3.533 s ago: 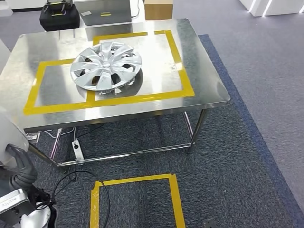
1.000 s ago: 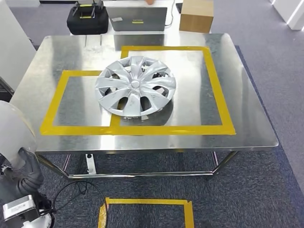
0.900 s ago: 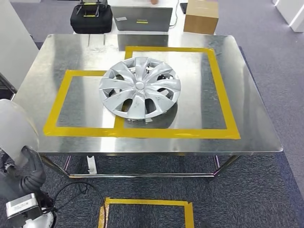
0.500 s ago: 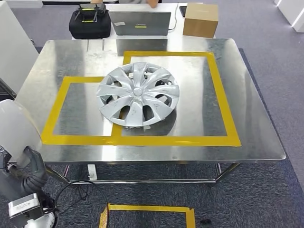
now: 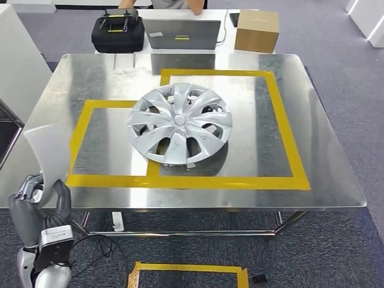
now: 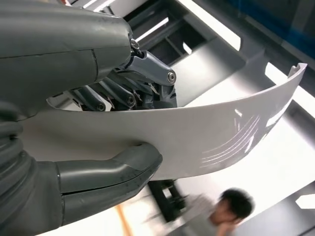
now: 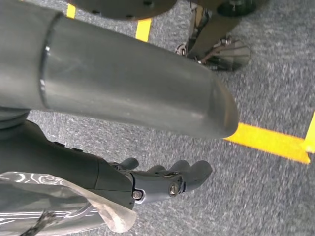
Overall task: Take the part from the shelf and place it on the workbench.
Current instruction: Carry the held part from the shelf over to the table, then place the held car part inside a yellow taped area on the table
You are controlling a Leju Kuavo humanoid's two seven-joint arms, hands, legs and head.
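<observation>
1. Steel covers the workbench point(image 5: 317, 180) in your head view, with yellow tape point(image 5: 281, 120) marking two overlapping rectangles on it. A silver wheel cover point(image 5: 180, 123) lies across where they overlap, so the free space for your part looks to be the left rectangle. Your left hand point(image 5: 38, 207) sits low at the near left corner, holding the pale curved part point(image 5: 45, 150) upright, probably so it clears the table edge on the way in. At the far edge sit a black case point(image 5: 117, 33), a laptop point(image 5: 182, 33) and a cardboard box point(image 5: 256, 30).

2. From your left wrist view, that hand point(image 6: 111, 128) is clamped on the part point(image 6: 223, 132): thumb beneath, fingers on top. The grip sits near one end, so the long free end may swing; I'd lower it slowly.

3. In your right wrist view, your right hand point(image 7: 163, 182) hangs over grey carpet point(image 7: 267, 88) and holds nothing, its fingers loosely extended.
</observation>
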